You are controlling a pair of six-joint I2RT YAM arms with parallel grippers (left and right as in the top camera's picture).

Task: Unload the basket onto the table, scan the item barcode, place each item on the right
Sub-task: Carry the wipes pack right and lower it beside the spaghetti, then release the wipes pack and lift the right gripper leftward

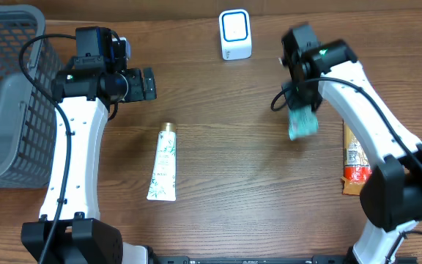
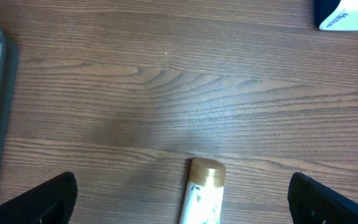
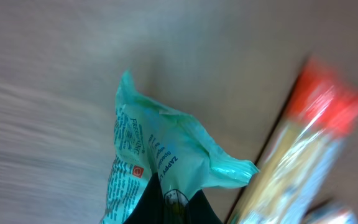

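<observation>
Right of centre overhead, the right hand [image 1: 300,108] pinches a crumpled teal plastic packet [image 1: 303,125] aloft, lower right of the white box-shaped scanner [image 1: 235,34]; creased film could slip or hide its barcode.

My right gripper [image 3: 174,202] shows only as a dark wedge at the bottom edge. Its jaws are pinched together on the lower end of a crinkled teal plastic packet [image 3: 157,146], which rises from my grip to a pointed corner at top left, with a loose flap trailing right. Small dark print and a little red square mark run down its left face, too blurred to read. Behind lies the smeared brown wooden tabletop [image 3: 55,68], and at right a long packet with a red end and pale yellow body [image 3: 300,149] slants across, blurred.
</observation>
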